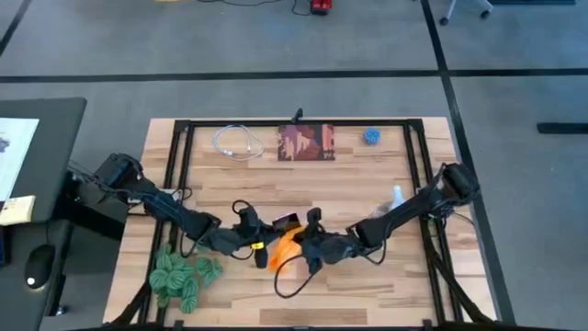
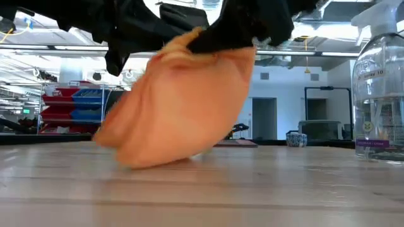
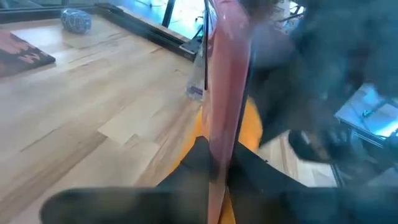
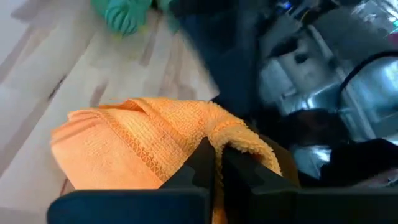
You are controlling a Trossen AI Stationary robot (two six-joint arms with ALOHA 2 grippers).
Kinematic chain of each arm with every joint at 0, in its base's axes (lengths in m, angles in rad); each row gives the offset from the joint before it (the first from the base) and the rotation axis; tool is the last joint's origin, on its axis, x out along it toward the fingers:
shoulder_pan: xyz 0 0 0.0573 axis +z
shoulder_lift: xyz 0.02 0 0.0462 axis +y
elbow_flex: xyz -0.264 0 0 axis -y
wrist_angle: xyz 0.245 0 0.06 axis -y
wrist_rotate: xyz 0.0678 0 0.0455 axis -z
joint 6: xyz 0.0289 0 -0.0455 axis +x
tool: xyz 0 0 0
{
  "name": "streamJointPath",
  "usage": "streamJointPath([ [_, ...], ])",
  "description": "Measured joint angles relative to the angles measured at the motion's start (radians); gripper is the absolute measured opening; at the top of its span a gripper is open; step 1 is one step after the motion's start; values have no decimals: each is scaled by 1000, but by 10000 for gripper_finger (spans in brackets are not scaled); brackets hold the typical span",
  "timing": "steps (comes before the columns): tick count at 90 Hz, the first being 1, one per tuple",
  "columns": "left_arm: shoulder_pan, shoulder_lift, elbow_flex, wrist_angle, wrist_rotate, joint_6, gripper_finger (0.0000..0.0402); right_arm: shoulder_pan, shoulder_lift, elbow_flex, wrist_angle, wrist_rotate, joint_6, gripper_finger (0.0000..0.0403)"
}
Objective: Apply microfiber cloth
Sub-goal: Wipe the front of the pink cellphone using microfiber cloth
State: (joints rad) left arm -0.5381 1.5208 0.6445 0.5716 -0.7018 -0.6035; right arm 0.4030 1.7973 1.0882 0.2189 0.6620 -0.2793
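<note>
The bright orange microfiber cloth hangs bunched at the table's middle near side, with my right gripper shut on it. Just left of it, my left gripper is shut on a thin flat slab, apparently the smartphone. In the left wrist view the slab shows edge-on and reddish. The cloth sits right behind the slab. In the low view the cloth droops from the dark grippers above. My left gripper pinches the slab's near end between its two fingers, one on each flat face. The slab stands on edge and reaches away from the fingers toward the cloth. My right gripper pinches a bunched fold of the cloth's top between its two fingers, several layers gathered. The cloth hangs slack below the fingers, and its lower end touches the table.
A green leafy plant lies near the left front. A white cable, a dark red-brown printed square and a small blue thing lie along the far side. A clear spray bottle stands at the right.
</note>
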Motion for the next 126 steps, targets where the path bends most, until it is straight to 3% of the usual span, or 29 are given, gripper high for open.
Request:
streamJointPath([
  [19,0,0,0,-6,2,4,7,-3,2,0,16,10,25,0],
  [29,-1,2,-3,-3,4,30,7,-15,30,0,42,-37,47,0],
  [63,-4,2,-6,-17,12,14,7,-26,171,-1,379,-61,-41,0],
  [126,-11,4,1,-25,-29,5,7,31,81,5,-24,194,13,0],
])
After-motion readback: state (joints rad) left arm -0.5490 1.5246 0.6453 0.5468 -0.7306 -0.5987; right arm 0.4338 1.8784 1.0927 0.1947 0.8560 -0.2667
